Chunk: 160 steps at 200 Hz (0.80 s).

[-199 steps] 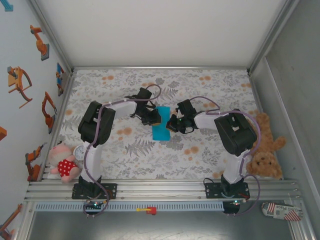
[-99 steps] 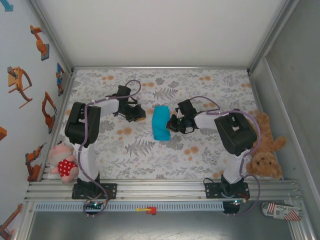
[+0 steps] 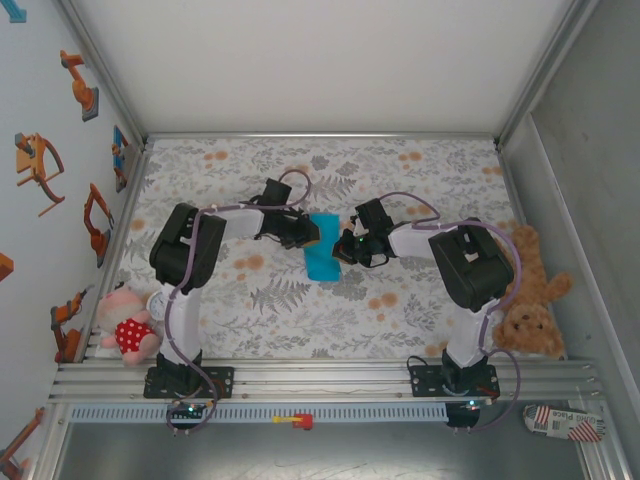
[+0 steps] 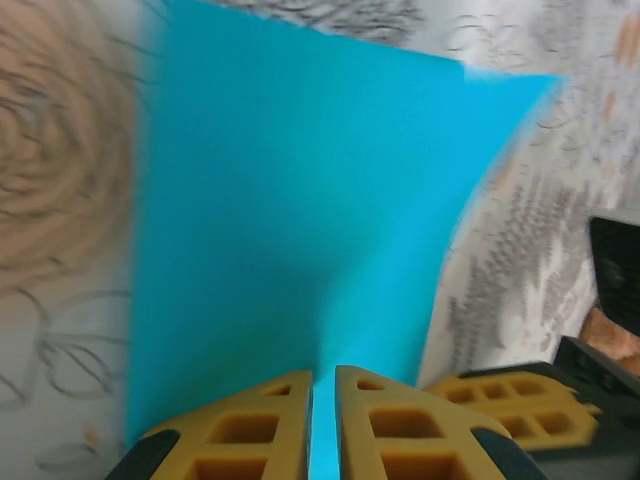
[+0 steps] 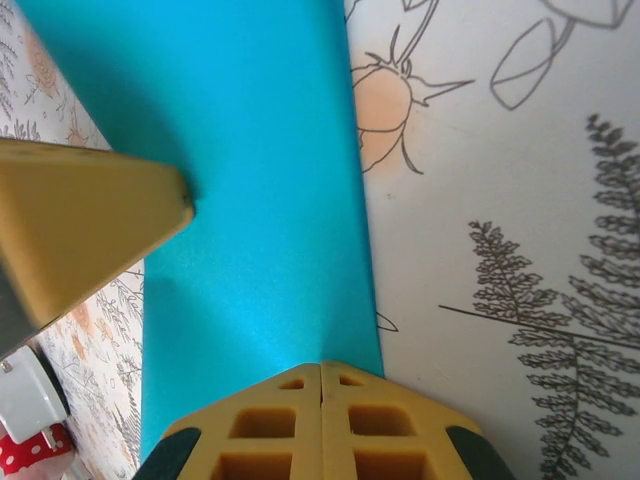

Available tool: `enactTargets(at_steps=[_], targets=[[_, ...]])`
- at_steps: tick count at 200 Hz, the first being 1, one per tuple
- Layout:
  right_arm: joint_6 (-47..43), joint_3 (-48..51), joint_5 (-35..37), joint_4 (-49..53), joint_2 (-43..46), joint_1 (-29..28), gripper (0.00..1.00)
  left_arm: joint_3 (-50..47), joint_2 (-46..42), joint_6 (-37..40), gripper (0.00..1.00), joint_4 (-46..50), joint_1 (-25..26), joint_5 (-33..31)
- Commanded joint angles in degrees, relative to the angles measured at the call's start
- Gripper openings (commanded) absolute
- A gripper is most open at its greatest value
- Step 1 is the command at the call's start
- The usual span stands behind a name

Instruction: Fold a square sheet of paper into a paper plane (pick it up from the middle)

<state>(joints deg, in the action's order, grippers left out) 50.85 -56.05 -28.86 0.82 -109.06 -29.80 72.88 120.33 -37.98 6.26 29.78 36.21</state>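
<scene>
Square sheet of paper [image 3: 322, 256] lies mid-table on floral tablecloth [image 3: 300, 310], partly folded, between both claws. Left gripper [image 3: 308, 236] at its far-left edge: fingers nearly closed, thin slit with blue showing through; cannot tell whether it pinches the sheet. Right gripper [image 3: 343, 248] fully closed, tips at sheet's right edge; hold unclear.

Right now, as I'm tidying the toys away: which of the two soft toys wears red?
The pink toy beside the left arm's base, in a red white-spotted dress; the brown teddy bear by the right arm is plain brown.
</scene>
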Motion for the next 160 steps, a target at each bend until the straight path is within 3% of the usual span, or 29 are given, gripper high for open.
enactTargets(at_steps=[1,61,160], targets=[[-2.0,3.7,8.1,15.1,-5.9,0.3,0.00,3.1,1.8,0.3,0.16,0.9,-1.2,-2.0],[-4.1,4.4,10.3,17.5,-6.3,0.9,0.00,6.9,5.8,3.4,0.16,6.5,-6.5,-6.4],[-4.4,3.5,10.8,18.1,-6.3,0.9,0.00,26.6,10.9,10.5,0.16,19.9,-7.9,-11.8]])
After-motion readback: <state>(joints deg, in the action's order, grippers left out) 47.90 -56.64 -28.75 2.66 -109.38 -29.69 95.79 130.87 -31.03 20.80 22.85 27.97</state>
